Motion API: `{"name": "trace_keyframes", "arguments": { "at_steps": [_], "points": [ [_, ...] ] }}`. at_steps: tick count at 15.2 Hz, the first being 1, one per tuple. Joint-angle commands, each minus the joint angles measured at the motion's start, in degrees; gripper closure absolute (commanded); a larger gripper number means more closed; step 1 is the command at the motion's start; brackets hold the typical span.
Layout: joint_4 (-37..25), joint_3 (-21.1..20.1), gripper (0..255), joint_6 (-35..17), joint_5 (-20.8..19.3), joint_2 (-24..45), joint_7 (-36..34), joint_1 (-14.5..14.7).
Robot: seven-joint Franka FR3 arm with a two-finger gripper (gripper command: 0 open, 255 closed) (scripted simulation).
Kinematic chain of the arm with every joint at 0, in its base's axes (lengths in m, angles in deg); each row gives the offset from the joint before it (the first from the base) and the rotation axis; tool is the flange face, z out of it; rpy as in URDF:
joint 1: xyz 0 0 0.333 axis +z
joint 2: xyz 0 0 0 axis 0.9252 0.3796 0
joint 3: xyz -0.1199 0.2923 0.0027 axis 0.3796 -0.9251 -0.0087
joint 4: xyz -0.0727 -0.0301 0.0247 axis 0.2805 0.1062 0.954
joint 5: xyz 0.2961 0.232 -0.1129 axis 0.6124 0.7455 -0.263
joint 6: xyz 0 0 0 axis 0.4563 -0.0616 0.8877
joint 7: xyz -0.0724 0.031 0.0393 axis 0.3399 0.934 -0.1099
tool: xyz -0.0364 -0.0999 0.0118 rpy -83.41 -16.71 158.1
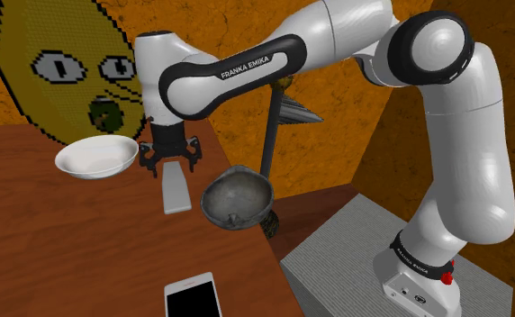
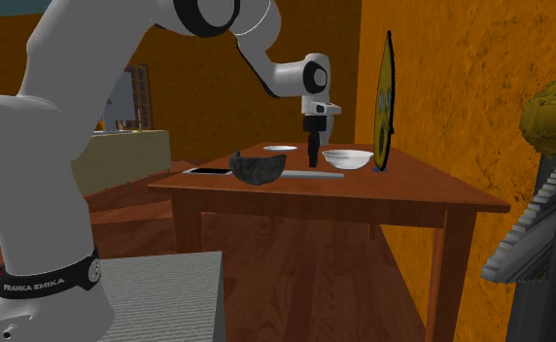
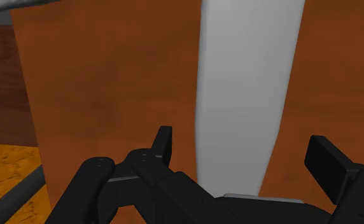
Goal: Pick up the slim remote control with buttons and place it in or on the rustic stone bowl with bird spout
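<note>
The grey remote (image 3: 247, 83) lies between the parted fingers of the gripper (image 3: 244, 145).

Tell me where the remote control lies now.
In the shoulder view the grey remote lies flat on the wooden table, between the white bowl and the dark stone bowl, just below the open claw.

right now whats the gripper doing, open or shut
Gripper: open, straddling the grey remote, not clasping it.
</note>
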Motion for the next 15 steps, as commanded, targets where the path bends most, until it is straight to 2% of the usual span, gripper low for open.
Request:
{"name": "trace_keyframes", "arguments": {
  "at_steps": [1, 6, 14, 15],
  "points": [
    [-0.37, 0.42, 0, -0.83, -0.63, 1.31, -0.56, 0.54],
    [1.09, 0.96, 0, -3.54, -1.45, 2.71, -1.07, 0.72],
    [1.07, 0.96, 0, -3.52, -1.45, 2.72, -1.07, 0.73],
    [1.07, 0.96, 255, -3.52, -1.45, 2.72, -1.07, 0.73]
  ]
}}
